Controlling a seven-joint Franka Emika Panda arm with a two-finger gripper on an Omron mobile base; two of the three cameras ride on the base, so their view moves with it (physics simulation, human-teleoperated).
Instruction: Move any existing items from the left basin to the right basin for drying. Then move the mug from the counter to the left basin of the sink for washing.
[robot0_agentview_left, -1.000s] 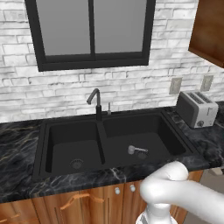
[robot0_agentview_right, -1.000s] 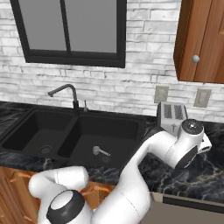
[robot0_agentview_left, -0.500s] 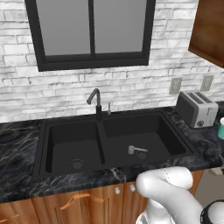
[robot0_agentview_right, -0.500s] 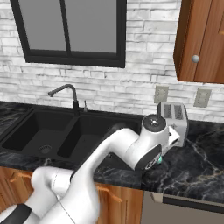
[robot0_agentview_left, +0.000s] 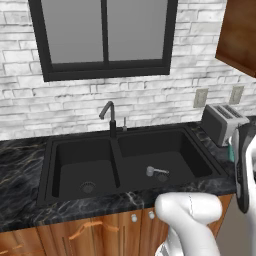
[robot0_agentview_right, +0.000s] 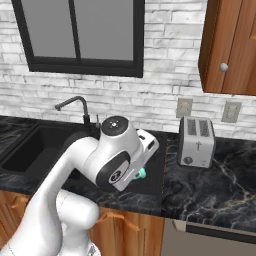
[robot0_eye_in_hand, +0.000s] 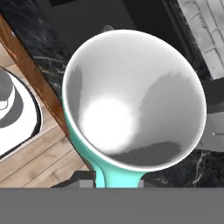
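Utensil (robot0_agentview_left: 156, 172) in right basin (robot0_agentview_left: 192, 159); toaster (robot0_agentview_left: 221, 121) right.

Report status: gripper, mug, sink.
Gripper shut on mug, carried in the air. Utensil already in right basin. Left basin holds nothing but its drain; faucet stands behind the divider.

Silver two-slot toaster (robot0_agentview_right: 196, 142), right of centre in the right base view, upright against the white brick wall (robot0_agentview_right: 165, 75). Two grey wall outlets (robot0_agentview_right: 184, 107) directly above it. Dark-framed window (robot0_agentview_left: 105, 37), upper centre of the left base view. Wooden upper cabinet (robot0_agentview_right: 230, 45) with round knob, upper right. Wooden lower cabinet fronts (robot0_agentview_left: 95, 232) with curved handles along the bottom.
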